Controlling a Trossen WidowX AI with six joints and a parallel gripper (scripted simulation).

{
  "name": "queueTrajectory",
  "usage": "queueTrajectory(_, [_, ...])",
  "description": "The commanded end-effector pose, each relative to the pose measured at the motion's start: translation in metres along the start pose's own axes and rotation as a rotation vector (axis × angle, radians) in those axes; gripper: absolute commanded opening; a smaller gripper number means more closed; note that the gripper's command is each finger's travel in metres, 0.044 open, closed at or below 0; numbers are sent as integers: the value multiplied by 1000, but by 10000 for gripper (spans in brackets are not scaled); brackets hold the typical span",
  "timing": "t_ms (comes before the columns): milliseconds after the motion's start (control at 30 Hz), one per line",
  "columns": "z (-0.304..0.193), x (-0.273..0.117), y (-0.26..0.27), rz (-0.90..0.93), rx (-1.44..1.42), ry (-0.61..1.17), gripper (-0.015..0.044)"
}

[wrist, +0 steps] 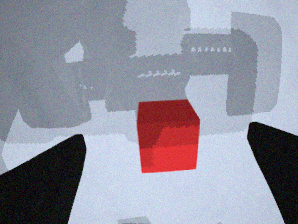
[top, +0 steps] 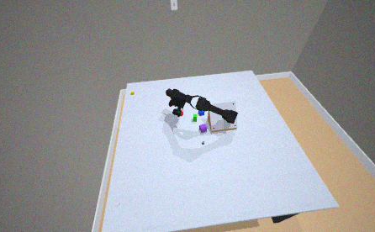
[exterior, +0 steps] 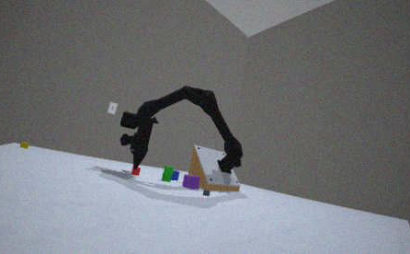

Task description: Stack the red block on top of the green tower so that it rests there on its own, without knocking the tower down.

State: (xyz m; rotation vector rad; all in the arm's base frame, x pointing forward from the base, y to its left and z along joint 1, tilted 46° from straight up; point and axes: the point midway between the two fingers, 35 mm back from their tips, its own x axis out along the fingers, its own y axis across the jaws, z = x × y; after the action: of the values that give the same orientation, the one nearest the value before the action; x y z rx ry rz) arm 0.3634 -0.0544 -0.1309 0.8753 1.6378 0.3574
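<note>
The red block sits on the table. My gripper is open and points down just over the red block. In the wrist view the block lies between the two dark fingertips, with a wide gap on each side, and neither finger touches it. In the exterior view the fingertips are close to the block's top. The green tower stands upright a short way to the right of the red block. It does not show in the wrist view.
A blue block is close behind the green tower. A purple block and a small dark block lie nearer the cameras. A sloped board stands by the arm's base. A yellow block is far left.
</note>
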Motion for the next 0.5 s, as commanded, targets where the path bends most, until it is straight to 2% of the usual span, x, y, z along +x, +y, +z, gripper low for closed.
queueTrajectory(0, [-4, 9, 0, 7, 11, 10, 440])
queueTrajectory(467, [-4, 20, 1, 8, 11, 10, 440])
